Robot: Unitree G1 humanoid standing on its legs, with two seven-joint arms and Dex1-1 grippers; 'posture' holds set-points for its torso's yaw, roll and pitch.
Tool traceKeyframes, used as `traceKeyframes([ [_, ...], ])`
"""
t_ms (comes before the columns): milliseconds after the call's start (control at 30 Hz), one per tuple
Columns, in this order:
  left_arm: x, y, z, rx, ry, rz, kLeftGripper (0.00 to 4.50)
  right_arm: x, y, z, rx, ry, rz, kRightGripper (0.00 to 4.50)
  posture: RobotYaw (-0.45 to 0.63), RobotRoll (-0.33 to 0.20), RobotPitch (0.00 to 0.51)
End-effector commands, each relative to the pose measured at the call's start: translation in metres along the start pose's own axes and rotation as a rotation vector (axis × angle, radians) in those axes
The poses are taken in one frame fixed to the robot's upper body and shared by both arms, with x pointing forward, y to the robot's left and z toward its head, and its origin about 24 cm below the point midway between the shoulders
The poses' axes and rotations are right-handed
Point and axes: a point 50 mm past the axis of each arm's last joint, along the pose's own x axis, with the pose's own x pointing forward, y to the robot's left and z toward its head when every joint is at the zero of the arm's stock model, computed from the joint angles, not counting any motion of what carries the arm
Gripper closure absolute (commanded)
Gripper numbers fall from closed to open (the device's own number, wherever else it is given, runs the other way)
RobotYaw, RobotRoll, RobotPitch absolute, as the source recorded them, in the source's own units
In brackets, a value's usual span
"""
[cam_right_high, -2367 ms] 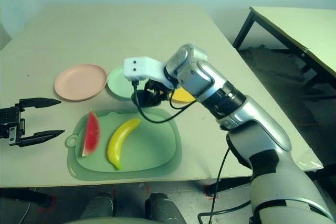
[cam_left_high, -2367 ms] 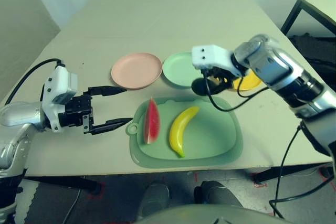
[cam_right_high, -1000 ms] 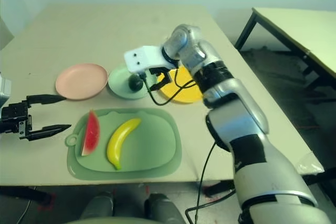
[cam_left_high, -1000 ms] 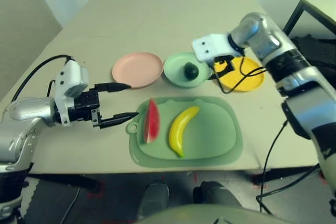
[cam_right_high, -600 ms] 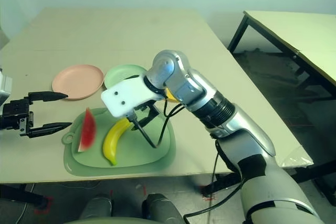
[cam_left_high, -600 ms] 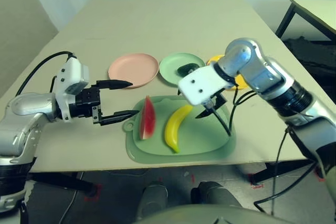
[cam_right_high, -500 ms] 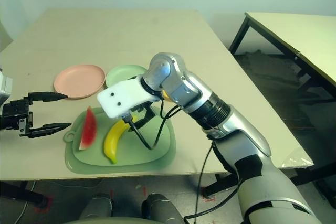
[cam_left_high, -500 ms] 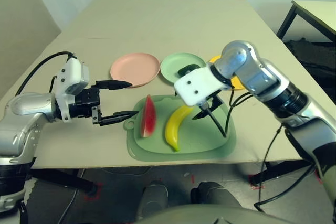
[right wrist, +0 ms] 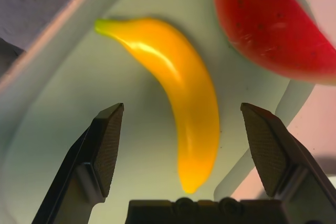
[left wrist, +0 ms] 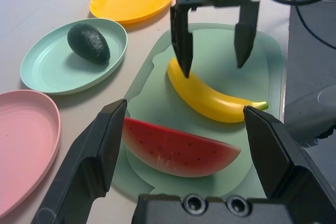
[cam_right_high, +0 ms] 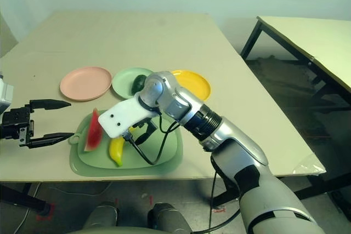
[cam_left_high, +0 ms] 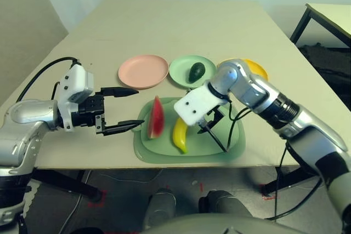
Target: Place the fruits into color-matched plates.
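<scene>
Three plates beyond the mat (cam_left_high: 233,149), pink plate (cam_left_high: 143,70), green plate (cam_left_high: 184,68) holding avocado (cam_left_high: 196,71), yellow plate (cam_left_high: 258,68), watermelon (cam_left_high: 155,117) and banana (cam_left_high: 180,133) on the mat, right end effector (left wrist: 214,45) spread wide over banana, left end effector (cam_left_high: 125,110) released beside the mat, beige worktop (cam_left_high: 164,26), pale wall

Upper left of the cluster sits a pink plate (cam_left_high: 143,70), then a mint green plate (cam_left_high: 184,68) holding a dark green avocado (cam_left_high: 196,71), then a yellow plate (cam_left_high: 255,67). Lower centre, on a pale green mat (cam_left_high: 235,142), lie a red watermelon wedge (cam_left_high: 155,117) speckled with dark seeds and a yellow banana (cam_left_high: 179,135) with a green tip. The desk (cam_left_high: 164,26) is beige.
</scene>
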Motion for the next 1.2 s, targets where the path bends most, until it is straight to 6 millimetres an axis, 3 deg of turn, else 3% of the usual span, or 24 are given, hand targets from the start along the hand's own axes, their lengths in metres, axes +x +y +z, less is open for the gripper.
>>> traceKeyframes([
  [33,0.0,-0.001,0.003,0.016,0.004,-0.011,0.0,0.004,-0.007,-0.002,-0.021,0.03,-0.005,0.02,0.12,0.0,0.037],
  [400,-0.001,-0.005,0.002,0.014,0.01,-0.022,0.0,0.014,-0.002,-0.024,0.011,0.08,0.05,0.02,0.13,0.0,0.054],
  [767,0.002,-0.007,0.0,0.008,0.004,-0.032,0.0,0.019,-0.002,-0.019,0.02,0.031,0.048,0.02,0.13,0.0,0.07],
  [1033,0.003,-0.007,0.0,0.005,0.001,-0.033,0.0,0.018,-0.004,-0.01,0.01,-0.031,0.038,2.8,0.12,0.0,0.073],
  [1200,0.004,-0.006,-0.001,0.003,-0.001,-0.03,0.0,0.005,0.004,-0.019,0.03,0.006,0.062,2.83,0.12,0.0,0.071],
])
